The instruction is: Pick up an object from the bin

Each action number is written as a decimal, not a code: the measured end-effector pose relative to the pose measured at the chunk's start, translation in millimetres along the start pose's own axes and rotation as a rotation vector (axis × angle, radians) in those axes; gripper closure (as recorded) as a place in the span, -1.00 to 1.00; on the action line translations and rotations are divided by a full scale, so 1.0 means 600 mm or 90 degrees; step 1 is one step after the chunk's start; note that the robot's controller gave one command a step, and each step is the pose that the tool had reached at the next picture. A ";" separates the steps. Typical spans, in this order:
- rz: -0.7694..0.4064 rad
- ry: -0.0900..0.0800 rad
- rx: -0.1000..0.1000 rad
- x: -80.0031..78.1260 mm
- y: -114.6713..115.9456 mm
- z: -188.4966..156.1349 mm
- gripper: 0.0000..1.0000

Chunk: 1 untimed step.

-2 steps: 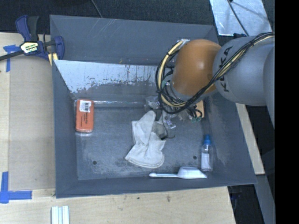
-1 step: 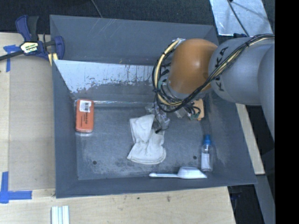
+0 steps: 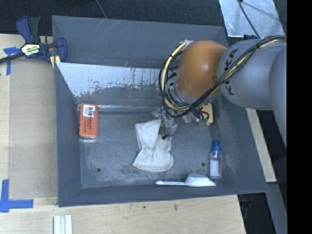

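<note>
Orange wrist cover (image 3: pixel 197 69) | white crumpled cloth (image 3: pixel 153 152) just below-left | bin (image 3: pixel 73 145) centre

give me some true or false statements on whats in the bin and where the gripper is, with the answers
1. The gripper is over the upper edge of the crumpled white cloth in the middle of the bin. True.
2. The orange block lies on the right side of the bin. False: it lies on the left side, close to the left wall.
3. The small bottle near the right wall has a blue cap. True.
4. The white spoon rests on top of the cloth. False: it lies apart from the cloth, on the floor along the near wall, beside the bottle.
5. The orange block touches the cloth. False: bare floor shows between them.
</note>
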State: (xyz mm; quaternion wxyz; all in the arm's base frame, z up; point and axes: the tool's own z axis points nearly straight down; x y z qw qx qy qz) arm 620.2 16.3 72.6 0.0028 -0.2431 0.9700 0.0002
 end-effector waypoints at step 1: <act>0.012 0.001 0.001 0.023 -0.028 -0.239 1.00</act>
